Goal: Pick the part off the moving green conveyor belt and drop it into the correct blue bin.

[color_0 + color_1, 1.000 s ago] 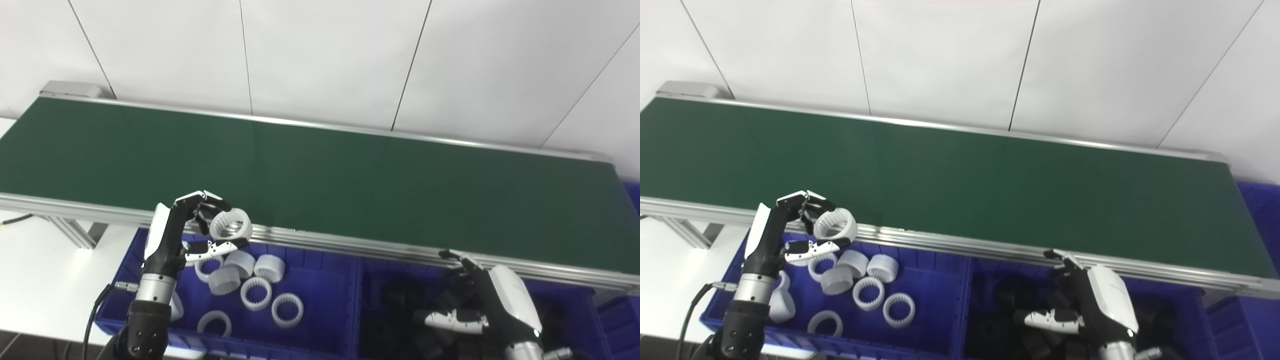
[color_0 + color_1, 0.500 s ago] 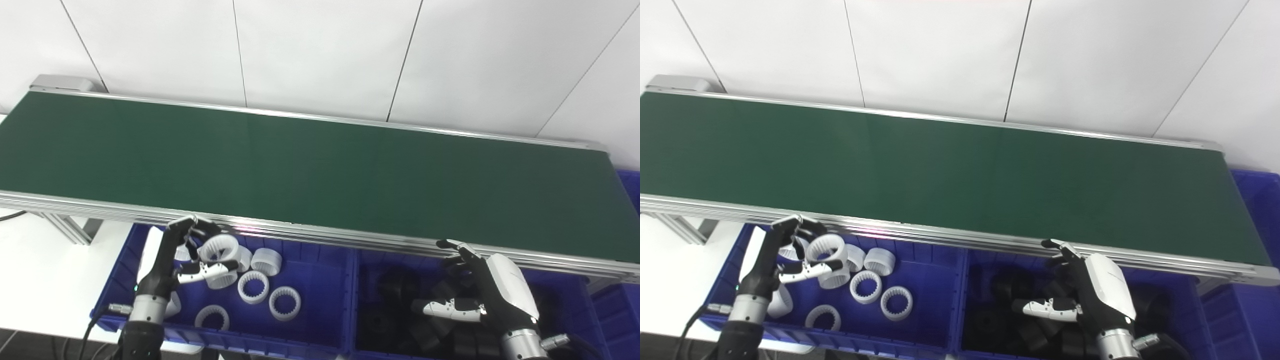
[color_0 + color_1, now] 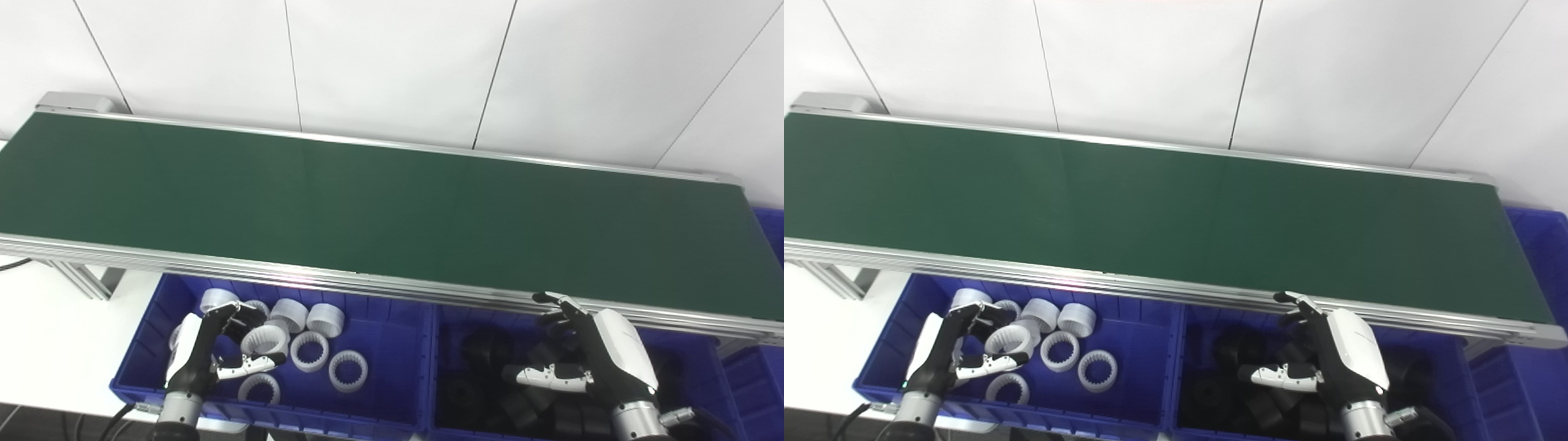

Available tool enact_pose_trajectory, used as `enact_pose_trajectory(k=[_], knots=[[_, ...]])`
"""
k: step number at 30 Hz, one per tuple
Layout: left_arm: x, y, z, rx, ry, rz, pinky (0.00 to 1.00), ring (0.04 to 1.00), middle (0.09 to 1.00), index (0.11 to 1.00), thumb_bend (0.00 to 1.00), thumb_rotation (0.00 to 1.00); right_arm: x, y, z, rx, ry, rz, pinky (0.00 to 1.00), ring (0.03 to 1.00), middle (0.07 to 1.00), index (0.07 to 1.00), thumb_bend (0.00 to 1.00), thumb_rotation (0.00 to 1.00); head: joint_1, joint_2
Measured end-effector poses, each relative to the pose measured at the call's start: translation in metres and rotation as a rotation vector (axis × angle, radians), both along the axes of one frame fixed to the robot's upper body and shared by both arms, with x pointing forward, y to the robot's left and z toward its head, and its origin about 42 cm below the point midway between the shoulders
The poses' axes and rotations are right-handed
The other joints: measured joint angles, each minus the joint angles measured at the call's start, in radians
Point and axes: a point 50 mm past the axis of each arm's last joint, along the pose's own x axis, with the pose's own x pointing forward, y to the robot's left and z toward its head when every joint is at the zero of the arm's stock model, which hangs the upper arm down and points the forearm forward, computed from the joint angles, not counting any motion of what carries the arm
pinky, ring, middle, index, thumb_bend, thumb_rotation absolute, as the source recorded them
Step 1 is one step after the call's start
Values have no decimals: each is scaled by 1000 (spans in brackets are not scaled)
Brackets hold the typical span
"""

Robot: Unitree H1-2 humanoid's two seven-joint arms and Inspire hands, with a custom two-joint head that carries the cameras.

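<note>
Fingers (image 3: 236, 313) and thumb of your left hand (image 3: 205, 349) pinch the white ring (image 3: 265, 339) low inside the left blue bin (image 3: 380, 392), among matching rings, ready for release. Your right hand (image 3: 603, 361) waits spread, holding nothing, over the dark parts.

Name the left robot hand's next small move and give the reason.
Probably spread the fingers and let go. The left robot hand holds the white ring low inside the left blue bin, right among the other white rings, so the part looks to be in its correct bin.
</note>
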Motion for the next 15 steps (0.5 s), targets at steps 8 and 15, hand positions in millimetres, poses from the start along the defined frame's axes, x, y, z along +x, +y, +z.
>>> enact_pose_trajectory(k=[8,15], knots=[[-2,6,8,43,-37,-49,671,743,779,795,818,650,0,1,0,4,-1,-5,528,623,656,796,829,337,-15,-2],[4,-7,34,-15,-121,-129,721,767,782,773,892,675,-1,2,-1,3,-1,-8,537,627,655,797,830,357,-49,5]])
